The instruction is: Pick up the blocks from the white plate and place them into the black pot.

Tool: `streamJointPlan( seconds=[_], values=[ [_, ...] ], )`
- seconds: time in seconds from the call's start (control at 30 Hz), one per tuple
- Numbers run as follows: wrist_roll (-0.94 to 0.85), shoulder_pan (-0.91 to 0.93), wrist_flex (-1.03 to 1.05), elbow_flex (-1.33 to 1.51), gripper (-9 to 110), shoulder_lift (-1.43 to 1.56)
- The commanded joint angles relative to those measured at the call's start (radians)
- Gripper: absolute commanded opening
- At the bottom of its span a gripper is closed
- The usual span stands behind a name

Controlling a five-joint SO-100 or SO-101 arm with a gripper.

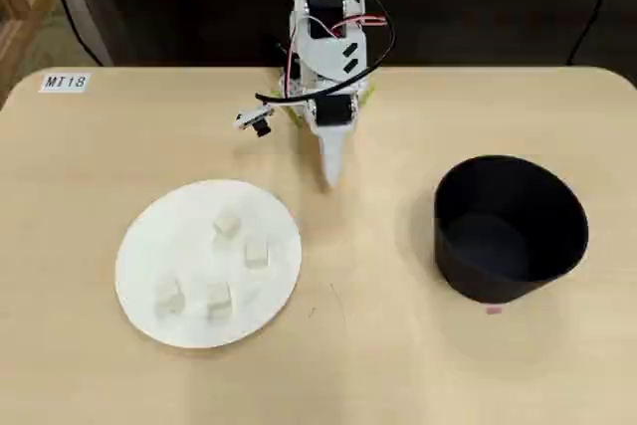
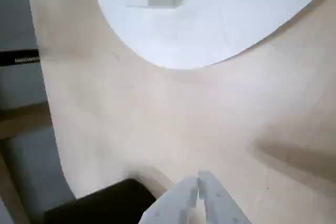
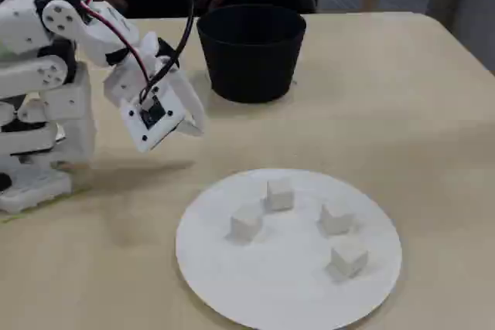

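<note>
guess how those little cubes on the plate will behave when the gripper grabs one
The blocks look rigid with flat faces, so they probably won't roll. Being small, they're likely light and may slide on the smooth white plate if nudged.

Matte black pot (image 1: 510,231), smooth. White plate (image 1: 149,246) flat, dull, paper-like. Blocks (image 3: 279,194) pale, matt. Table (image 1: 398,365) light wood-grain laminate, smooth. Gripper (image 2: 198,195) white plastic, satin.
</note>
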Motion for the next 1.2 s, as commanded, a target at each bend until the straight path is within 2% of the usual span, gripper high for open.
streamJointPlan(
  seconds=[0.0, 0.53, 0.73, 0.87, 1.03, 1.17],
  values=[
    [0.069, 0.06, -0.011, -0.005, -2, -0.002],
    [0.078, 0.061, -0.018, -0.006, -2, -0.002],
    [0.08, 0.046, 0.011, -0.17, -2, -0.029],
    [0.06, 0.048, 0.003, -0.416, -2, -0.331],
    [0.025, 0.081, 0.132, -0.911, -2, -0.853],
    [0.014, 0.135, 0.218, -1.201, -2, -1.114]
  ],
)
